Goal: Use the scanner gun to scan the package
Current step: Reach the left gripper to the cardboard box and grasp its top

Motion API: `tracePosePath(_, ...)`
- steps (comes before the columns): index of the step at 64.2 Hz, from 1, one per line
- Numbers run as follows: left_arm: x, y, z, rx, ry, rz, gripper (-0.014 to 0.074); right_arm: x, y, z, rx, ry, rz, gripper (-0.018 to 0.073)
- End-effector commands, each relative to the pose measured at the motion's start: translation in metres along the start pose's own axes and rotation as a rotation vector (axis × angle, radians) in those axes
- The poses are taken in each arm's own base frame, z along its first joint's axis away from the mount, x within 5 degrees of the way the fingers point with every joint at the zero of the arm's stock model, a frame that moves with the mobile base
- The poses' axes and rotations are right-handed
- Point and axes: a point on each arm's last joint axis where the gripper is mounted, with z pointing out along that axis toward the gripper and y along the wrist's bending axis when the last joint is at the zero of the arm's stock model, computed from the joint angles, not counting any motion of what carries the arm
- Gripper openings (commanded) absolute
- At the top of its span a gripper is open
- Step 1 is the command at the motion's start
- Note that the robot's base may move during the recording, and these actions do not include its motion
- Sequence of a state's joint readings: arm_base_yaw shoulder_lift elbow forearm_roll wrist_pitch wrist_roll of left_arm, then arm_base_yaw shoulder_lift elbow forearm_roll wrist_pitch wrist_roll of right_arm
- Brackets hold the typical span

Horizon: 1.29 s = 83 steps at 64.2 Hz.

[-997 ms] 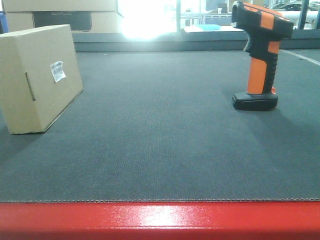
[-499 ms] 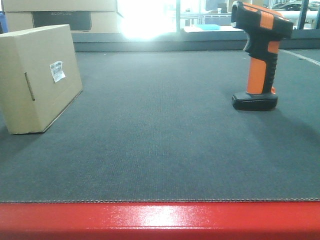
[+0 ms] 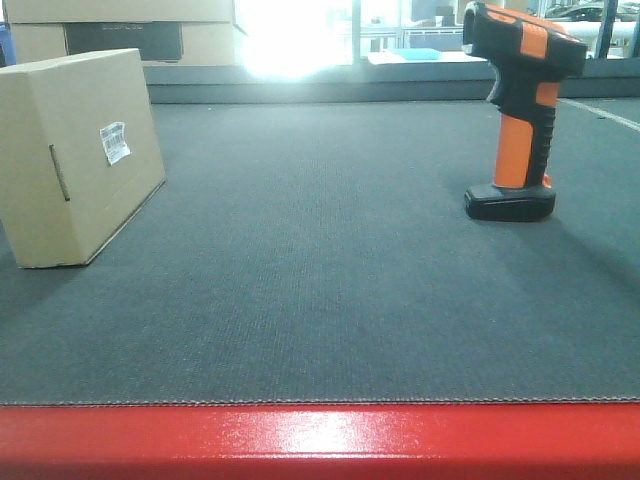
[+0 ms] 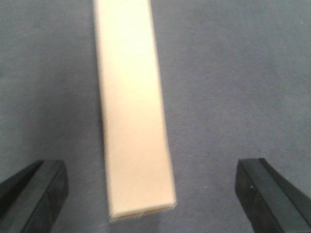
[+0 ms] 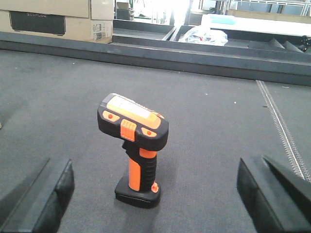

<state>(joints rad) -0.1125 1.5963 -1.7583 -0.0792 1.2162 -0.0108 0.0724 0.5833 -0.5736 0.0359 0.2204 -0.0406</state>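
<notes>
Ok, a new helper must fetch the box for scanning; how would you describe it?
On the dark grey mat, look at the left of the front view: a plain tan box stands there. Unlike the bigger boxes behind the mat, it has a small white label and no dark panel.

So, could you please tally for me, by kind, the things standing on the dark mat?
Cardboard package: 1
Scanner gun: 1
Total: 2
</notes>
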Motion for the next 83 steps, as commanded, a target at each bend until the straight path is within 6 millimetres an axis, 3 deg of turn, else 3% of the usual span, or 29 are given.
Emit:
tracePosePath(1,-0.010,-0.008,0.013,0.021,0.011,0.026,0.0601,-0.004,0.000,0.001,0.001,-0.026,-0.001,0.0568)
tracePosePath(12,-0.021,-0.001,0.045,-0.049,0.054,0.052,0.0601,-0.004,0.000,0.001,0.000,-0.020,-0.001,0.0568)
tracePosePath(33,-0.019,0.009,0.098,-0.065,0.168,0.037,0.0601,-0.003,0.000,0.001,0.000,-0.013,0.001,0.0568)
tracePosePath(67,-0.015,0.019,0.127,-0.067,0.232,0.010,0.0591,-0.003,0.000,0.001,0.000,-0.013,0.001,0.0568)
tracePosePath(73,-0.015,0.019,0.127,-0.065,0.232,0.009,0.0504,-0.003,0.000,0.001,0.000,-0.013,0.001,0.0568)
tracePosePath(78,-0.015,0.019,0.127,-0.065,0.232,0.009,0.0342,-0.003,0.000,0.001,0.000,-0.013,0.001,0.0568)
tracePosePath(83,-0.015,0.019,0.127,-0.065,0.232,0.009,0.0112,-0.003,0.000,0.001,0.000,-0.013,0.001,0.0568)
